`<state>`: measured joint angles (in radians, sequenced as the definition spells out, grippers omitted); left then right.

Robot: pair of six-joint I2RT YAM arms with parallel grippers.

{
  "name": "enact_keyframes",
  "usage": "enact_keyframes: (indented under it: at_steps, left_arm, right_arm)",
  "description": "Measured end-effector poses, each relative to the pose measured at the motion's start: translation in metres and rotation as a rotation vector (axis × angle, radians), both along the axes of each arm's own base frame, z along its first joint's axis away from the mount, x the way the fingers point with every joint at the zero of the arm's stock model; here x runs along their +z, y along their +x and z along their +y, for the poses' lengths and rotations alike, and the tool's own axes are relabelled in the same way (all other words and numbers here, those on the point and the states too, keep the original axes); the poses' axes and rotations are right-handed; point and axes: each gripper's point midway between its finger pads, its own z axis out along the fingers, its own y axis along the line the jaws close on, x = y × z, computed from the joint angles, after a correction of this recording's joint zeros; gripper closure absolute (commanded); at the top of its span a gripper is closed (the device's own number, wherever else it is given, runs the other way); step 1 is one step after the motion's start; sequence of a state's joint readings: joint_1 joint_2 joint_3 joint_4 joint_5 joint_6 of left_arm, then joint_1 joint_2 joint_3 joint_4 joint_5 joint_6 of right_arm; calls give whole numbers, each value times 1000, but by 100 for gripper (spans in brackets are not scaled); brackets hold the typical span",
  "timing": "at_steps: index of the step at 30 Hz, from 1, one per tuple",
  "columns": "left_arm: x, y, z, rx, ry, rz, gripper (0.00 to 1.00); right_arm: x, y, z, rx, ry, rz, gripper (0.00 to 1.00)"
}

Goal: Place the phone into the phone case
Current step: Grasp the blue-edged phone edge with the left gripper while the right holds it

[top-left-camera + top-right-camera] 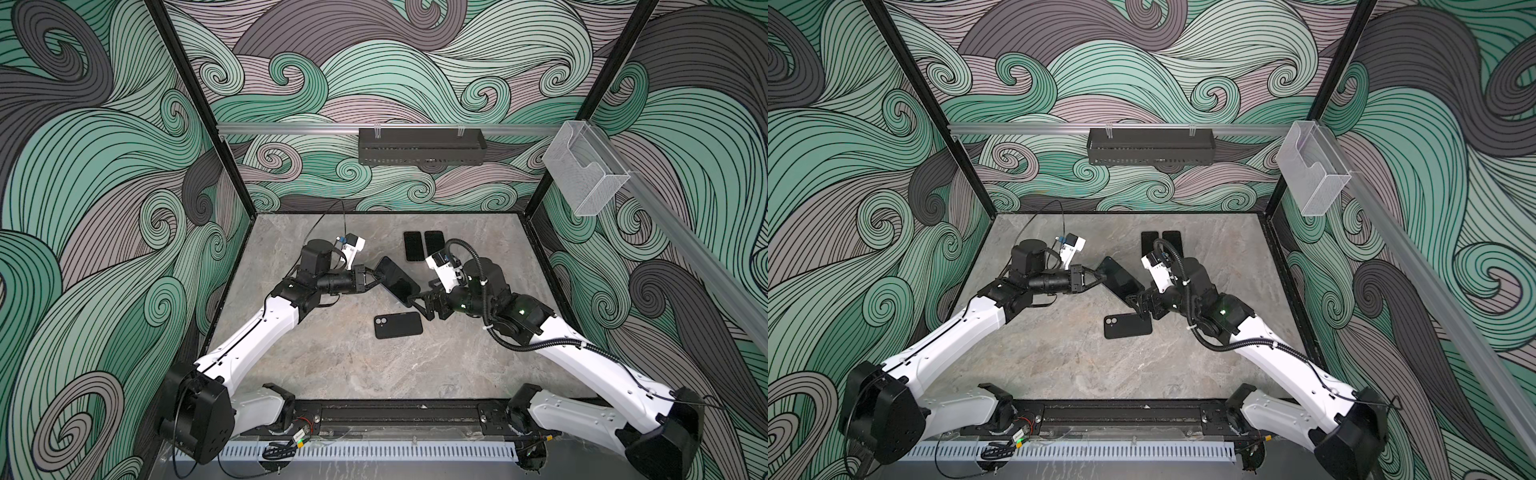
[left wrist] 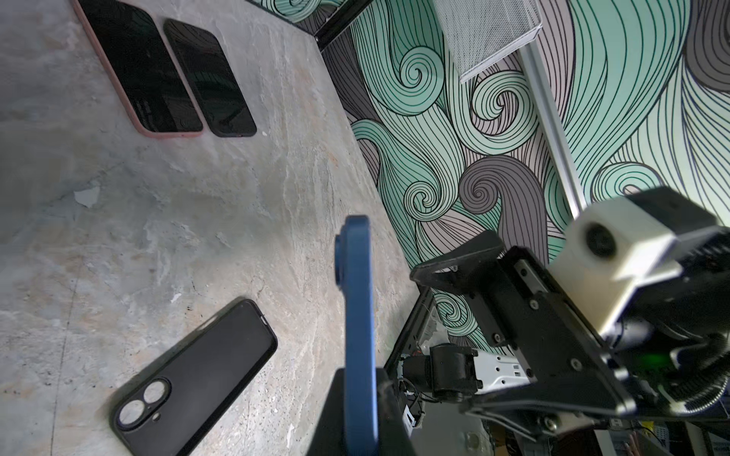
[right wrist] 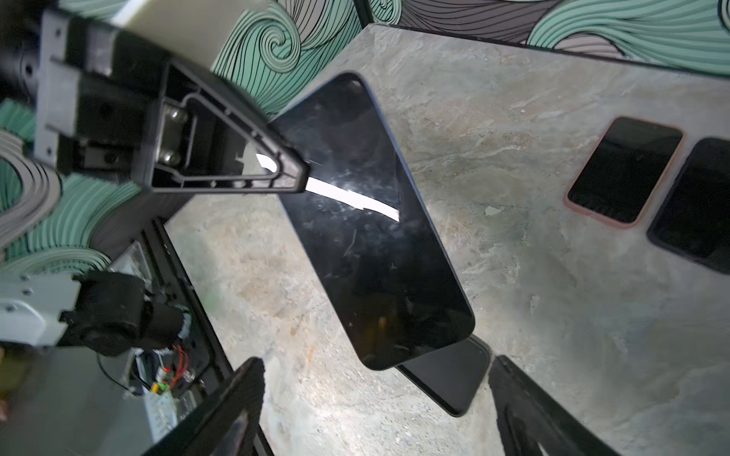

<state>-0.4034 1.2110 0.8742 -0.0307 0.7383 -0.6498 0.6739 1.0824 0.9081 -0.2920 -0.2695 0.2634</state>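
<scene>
Phone [image 1: 397, 278], blue-edged, glossy black screen, pinched by left end effector [image 1: 375, 277], right end effector [image 1: 417, 306] spread wide

Both top views high, looking down across the whole table [image 1: 332, 365], wrist cameras in close and low, each catching the phone [image 2: 357, 316] and black phone case [image 2: 197, 367].

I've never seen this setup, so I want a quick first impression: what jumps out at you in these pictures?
A dark-screened phone with a blue edge hangs tilted in mid-air over the middle of the table, pinched by the left jaws, with the right jaws open close beside it. Just below it a black case lies flat on the table, and two more phones lie side by side at the back.
</scene>
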Motion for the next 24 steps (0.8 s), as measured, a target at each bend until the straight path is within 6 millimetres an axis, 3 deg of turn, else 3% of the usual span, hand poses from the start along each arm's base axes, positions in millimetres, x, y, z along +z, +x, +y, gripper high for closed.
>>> enact_keyframes:
  at_steps: [7,11,14,24]
  left_arm:
    - [3,15,12,92,-78,-31,100]
    - [20,19,15,112,-134,-67,100]
    - [35,21,15,116,-189,-95,100]
    - [62,16,12,83,-310,-113,100]
  right_arm:
    - [-12,26,-3,-140,247,163,37]
    - [2,29,6,-130,343,179,40]
    - [16,32,9,-127,406,168,47]
    - [34,46,9,-157,547,196,48]
